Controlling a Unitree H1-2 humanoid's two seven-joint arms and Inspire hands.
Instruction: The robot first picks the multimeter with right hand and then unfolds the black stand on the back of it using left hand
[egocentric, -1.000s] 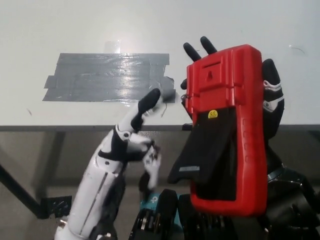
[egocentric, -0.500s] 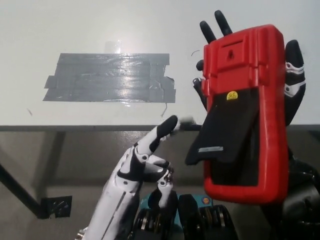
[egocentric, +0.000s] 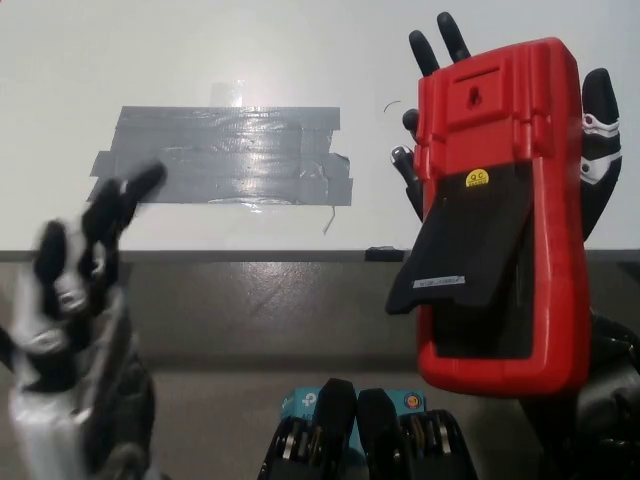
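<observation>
My black right hand (egocentric: 598, 140) is shut on a red multimeter (egocentric: 510, 130), held upright with its back towards the camera over the table's right side. Black fingertips (egocentric: 436, 42) show past its top and left edges. The black stand (egocentric: 462, 250) on its back is swung out at the bottom, its free end to the lower left. My white left hand (egocentric: 75, 280) is blurred at the lower left, well clear of the multimeter, fingers spread and holding nothing.
A patch of grey tape strips (egocentric: 225, 155) lies on the white table (egocentric: 200, 50). The table's front edge (egocentric: 250, 256) runs across the middle of the view, with floor below it.
My left hand has drawn away from the stand, swinging far left and up. The multimeter has risen a little and shifted right. The stand stays swung out.
</observation>
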